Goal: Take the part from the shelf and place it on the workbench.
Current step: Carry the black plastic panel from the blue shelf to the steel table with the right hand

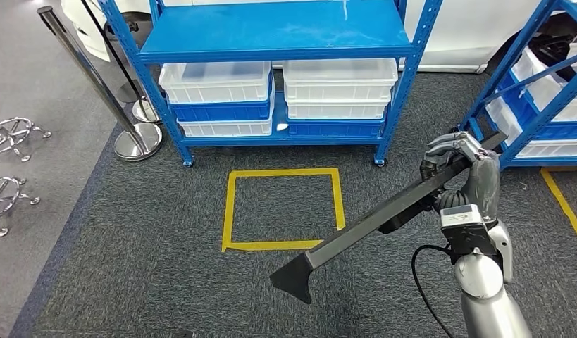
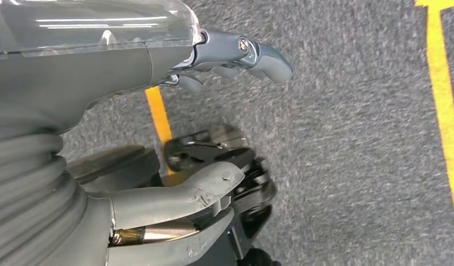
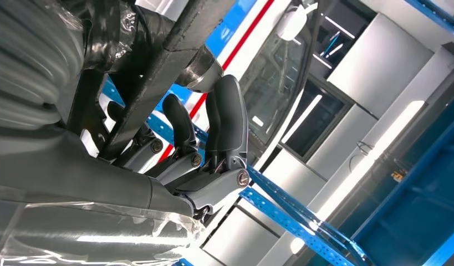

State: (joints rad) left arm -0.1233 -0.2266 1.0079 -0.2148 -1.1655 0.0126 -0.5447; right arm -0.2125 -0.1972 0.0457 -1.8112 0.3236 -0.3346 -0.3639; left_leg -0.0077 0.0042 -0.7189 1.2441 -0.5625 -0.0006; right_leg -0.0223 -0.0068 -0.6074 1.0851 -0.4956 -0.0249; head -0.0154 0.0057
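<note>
A: Over the dark grey carpet (image 1: 165,282), what is the right hand (image 1: 460,163) doing?

B: It grips a long black bar-shaped part (image 1: 384,218) near its upper end. The part slants down toward the robot's left, and its flared lower end hangs in the air just past the corner of the yellow tape square (image 1: 284,209) on the floor. In the right wrist view the dark fingers (image 3: 224,119) curl around the black part (image 3: 174,55).

A: And the left hand (image 2: 158,138)?

B: It hangs above the carpet with the thumb and fingers apart and nothing between them.

A: What stands ahead?

B: A blue shelf rack (image 1: 278,35) with white bins (image 1: 216,81) stacked over blue ones on its bottom shelf. A second blue rack (image 1: 535,105) stands to the right, close behind the right hand. Chrome stanchion posts (image 1: 95,84) stand to the left.
</note>
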